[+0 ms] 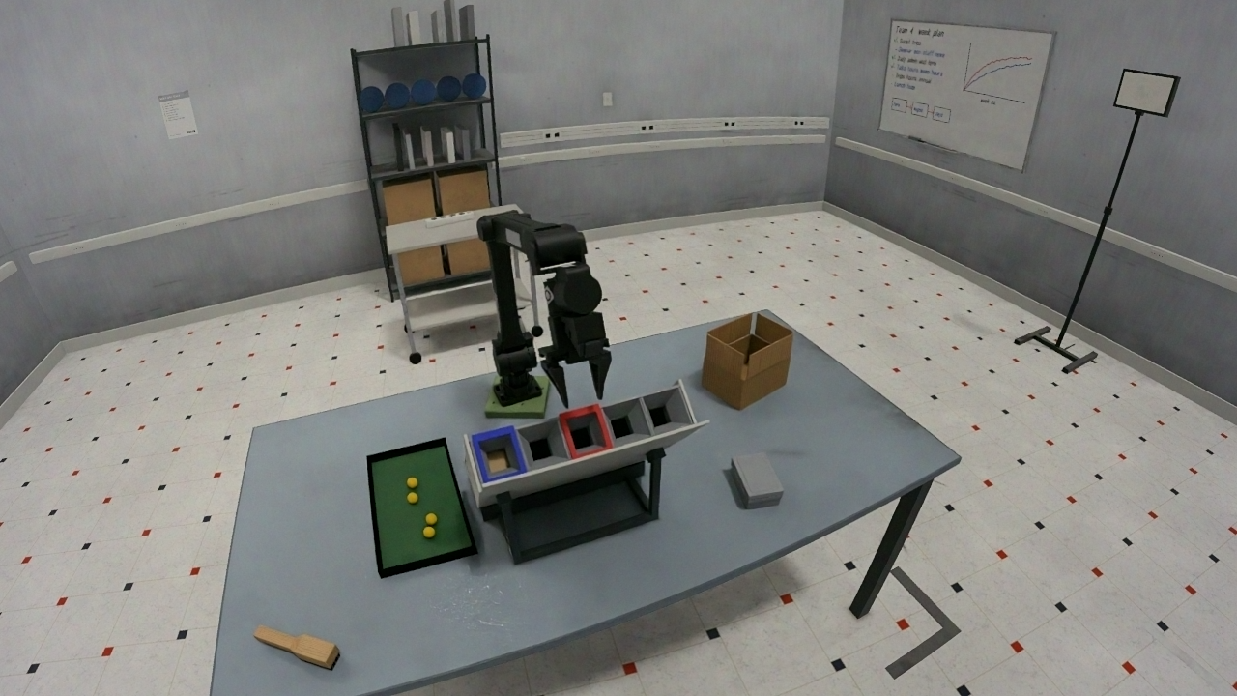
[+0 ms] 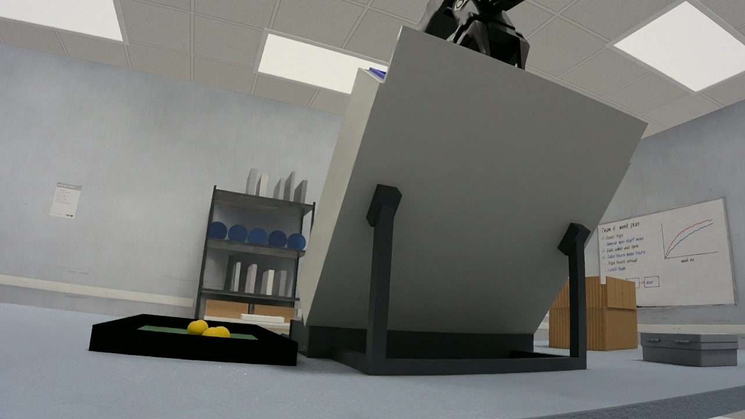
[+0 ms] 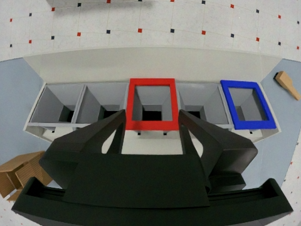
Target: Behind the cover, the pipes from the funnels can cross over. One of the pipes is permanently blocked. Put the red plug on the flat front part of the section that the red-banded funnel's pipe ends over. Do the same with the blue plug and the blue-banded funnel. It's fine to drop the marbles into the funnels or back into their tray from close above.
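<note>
A white sloped cover (image 2: pixel 458 208) on a black stand carries a row of funnels along its top. The red-banded funnel (image 1: pixel 586 430) is in the middle and the blue-banded funnel (image 1: pixel 499 451) is at the left end. My gripper (image 1: pixel 581 397) is open and empty, just above and behind the red-banded funnel. In the wrist view my fingers straddle the near rim of the red-banded funnel (image 3: pixel 152 104), and the blue-banded funnel (image 3: pixel 248 104) is to the right. Several yellow marbles (image 1: pixel 420 506) lie in the green tray (image 1: pixel 418 506). No plugs are in view.
A cardboard box (image 1: pixel 746 359) stands at the back right of the table. A grey case (image 1: pixel 756 480) lies right of the stand. A wooden block with a handle (image 1: pixel 297 647) lies at the front left corner. The arm's base (image 1: pixel 517 396) sits behind the funnels.
</note>
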`<state>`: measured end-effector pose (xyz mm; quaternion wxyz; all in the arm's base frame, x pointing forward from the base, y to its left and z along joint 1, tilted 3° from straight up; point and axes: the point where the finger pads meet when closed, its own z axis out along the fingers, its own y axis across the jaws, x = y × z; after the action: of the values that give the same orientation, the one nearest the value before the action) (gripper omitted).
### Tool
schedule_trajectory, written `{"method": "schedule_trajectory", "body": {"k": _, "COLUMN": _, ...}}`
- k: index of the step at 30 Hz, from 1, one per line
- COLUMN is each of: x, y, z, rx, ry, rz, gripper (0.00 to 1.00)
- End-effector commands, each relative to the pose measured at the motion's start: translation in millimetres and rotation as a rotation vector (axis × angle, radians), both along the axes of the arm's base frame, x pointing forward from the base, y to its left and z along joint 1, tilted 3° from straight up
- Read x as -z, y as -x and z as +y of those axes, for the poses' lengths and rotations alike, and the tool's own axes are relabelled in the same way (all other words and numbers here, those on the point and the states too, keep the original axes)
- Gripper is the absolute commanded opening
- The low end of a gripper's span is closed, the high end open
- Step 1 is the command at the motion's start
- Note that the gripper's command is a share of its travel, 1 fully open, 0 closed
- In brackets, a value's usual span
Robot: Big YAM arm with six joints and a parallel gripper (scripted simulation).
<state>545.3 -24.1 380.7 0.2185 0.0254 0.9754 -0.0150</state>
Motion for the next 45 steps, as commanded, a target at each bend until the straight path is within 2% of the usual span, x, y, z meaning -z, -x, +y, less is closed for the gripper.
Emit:
{"method": "schedule_trajectory", "body": {"k": 1, "x": -29.7, "y": -6.8, "z": 0.2, "rx": -0.002, "ry": 0.003, "rz": -0.058, "gripper": 0.59}}
{"method": "schedule_trajectory", "body": {"k": 20, "x": -29.7, "y": -6.8, "z": 0.2, "rx": -0.002, "ry": 0.003, "rz": -0.058, "gripper": 0.59}}
{"method": "schedule_trajectory", "body": {"k": 37, "x": -41.3, "y": -10.8, "z": 0.2, "rx": -0.002, "ry": 0.003, "rz": -0.058, "gripper": 0.59}}
{"method": "schedule_trajectory", "body": {"k": 45, "x": -29.6, "y": 75.2, "z": 4.5, "rx": -0.002, "ry": 0.002, "rz": -0.057, "gripper": 0.59}}
